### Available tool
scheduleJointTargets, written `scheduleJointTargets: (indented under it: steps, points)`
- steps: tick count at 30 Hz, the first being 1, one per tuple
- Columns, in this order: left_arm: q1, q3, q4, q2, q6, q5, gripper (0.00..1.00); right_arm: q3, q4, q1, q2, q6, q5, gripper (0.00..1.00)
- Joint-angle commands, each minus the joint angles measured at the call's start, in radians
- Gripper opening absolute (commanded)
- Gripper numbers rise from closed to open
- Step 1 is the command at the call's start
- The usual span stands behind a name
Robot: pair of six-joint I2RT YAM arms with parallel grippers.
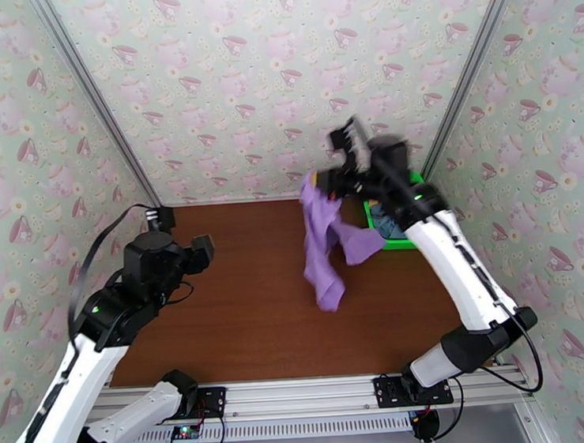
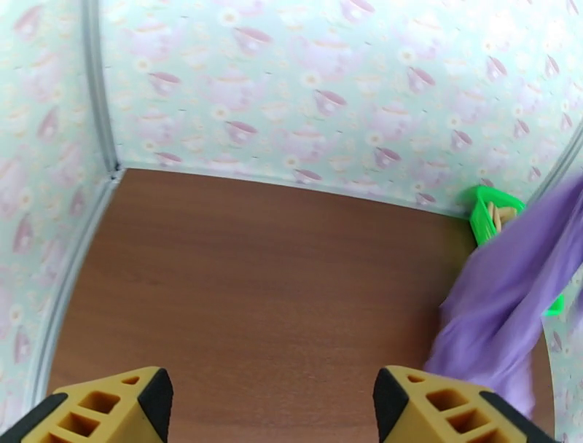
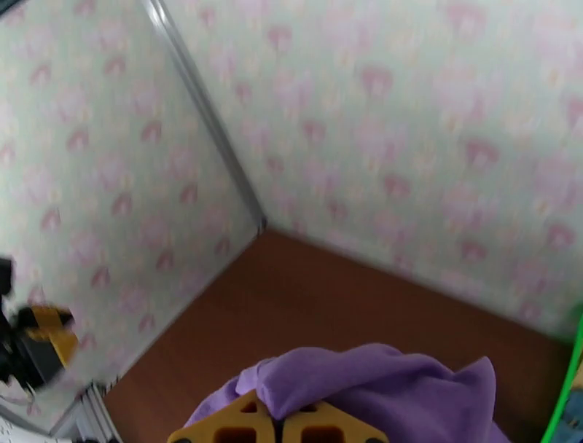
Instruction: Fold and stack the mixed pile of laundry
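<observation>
Right gripper (image 3: 277,422), fingers clamped on the lilac garment (image 1: 323,244), which hangs long-axis vertical over the table (image 1: 242,316); left gripper (image 2: 273,408), fingers apart, well to its left.

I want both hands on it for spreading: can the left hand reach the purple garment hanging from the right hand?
Probably yes: only bare tabletop lies between the open left hand and the lilac garment dangling from the right hand.
</observation>
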Motion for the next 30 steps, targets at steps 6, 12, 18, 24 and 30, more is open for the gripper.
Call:
scheduleJointTargets:
  steps: [6,12,18,24,30]
  points:
    - [-0.001,0.076,-0.198,0.130,-0.070,0.125,0.81,-0.574,-0.128,0.030,-0.397,0.132,0.529,0.00]
    - [-0.069,-0.059,-0.120,0.269,-0.139,0.271,0.82,-0.784,-0.317,0.030,-0.512,0.276,0.534,0.56]
    - [-0.215,-0.200,0.067,0.407,-0.233,0.402,0.85,-0.741,-0.288,0.029,-0.466,0.271,0.545,0.99]
    - [-0.328,-0.290,0.278,0.564,-0.275,0.484,0.86,-0.499,-0.215,0.023,-0.207,0.151,0.528,1.00]
    - [-0.335,-0.284,0.399,0.775,-0.268,0.449,0.84,-0.228,-0.127,-0.053,0.181,0.137,0.473,0.95]
